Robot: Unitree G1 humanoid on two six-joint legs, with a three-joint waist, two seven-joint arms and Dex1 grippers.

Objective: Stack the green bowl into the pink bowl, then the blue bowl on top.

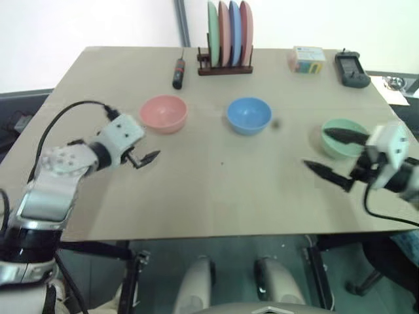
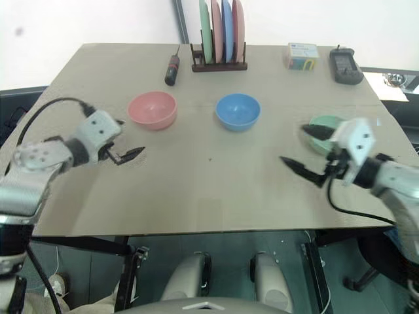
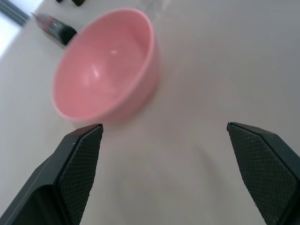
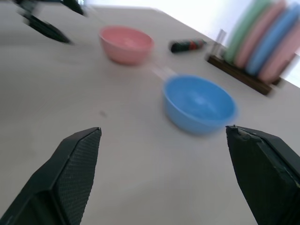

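A: Where do we find the green bowl (image 1: 343, 138)?

B: Well right of the blue bowl (image 1: 249, 115), near the counter (image 1: 216, 196) edge; our right hand (image 1: 335, 156) hangs spread beside it, one finger over its rim.

A: And the pink bowl (image 1: 163, 113)?

B: Left of the blue bowl, apart. Our left hand (image 1: 143, 159) is spread, empty, just before it. Nearer us, bare counter.

The left arm reaches forward from the left side; its two-fingered black left gripper (image 1: 145, 159) is angled slightly downward with jaws spread wide, holding nothing. The right arm bends inward; its two-fingered black right gripper (image 1: 335, 156) points leftward, jaws fully apart and empty.
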